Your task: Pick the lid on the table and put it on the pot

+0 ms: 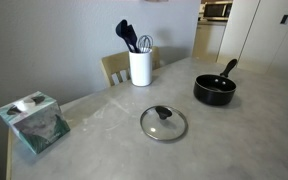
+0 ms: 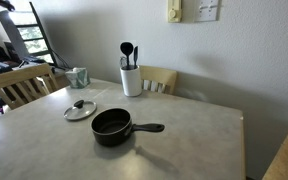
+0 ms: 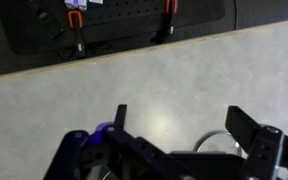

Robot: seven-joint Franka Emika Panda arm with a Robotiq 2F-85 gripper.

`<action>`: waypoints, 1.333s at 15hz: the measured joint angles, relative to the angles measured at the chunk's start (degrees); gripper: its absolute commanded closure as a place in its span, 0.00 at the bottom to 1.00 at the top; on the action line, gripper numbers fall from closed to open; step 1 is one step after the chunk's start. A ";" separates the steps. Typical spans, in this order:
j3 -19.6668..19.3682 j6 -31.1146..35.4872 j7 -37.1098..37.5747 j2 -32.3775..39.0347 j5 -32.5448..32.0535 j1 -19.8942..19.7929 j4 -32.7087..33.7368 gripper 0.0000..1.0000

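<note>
The lid (image 1: 163,123), clear glass with a metal rim and a black knob, lies flat on the table (image 1: 214,140). It also shows in an exterior view (image 2: 80,109) near the table's far left edge. The pot (image 1: 215,89), a black saucepan with a long handle, stands to the lid's right; it shows in an exterior view (image 2: 113,126) near the table's middle. The arm is out of one exterior view; in the other a black part of my gripper shows at the top left corner. In the wrist view my gripper (image 3: 184,125) is open and empty above bare table, with part of the lid's rim (image 3: 212,140) low between the fingers.
A white utensil holder (image 1: 140,66) with black utensils stands at the table's back edge; it also shows in an exterior view (image 2: 131,80). A tissue box (image 1: 33,121) sits at the left corner. Wooden chairs (image 2: 22,84) stand around the table.
</note>
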 measured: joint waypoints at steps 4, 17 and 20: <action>-0.83 1.39 -5.76 7.94 1.84 1.38 4.68 0.00; 1.64 11.56 -6.57 17.96 2.79 3.02 7.75 0.00; 5.33 19.85 -5.65 25.67 6.20 5.44 10.37 0.00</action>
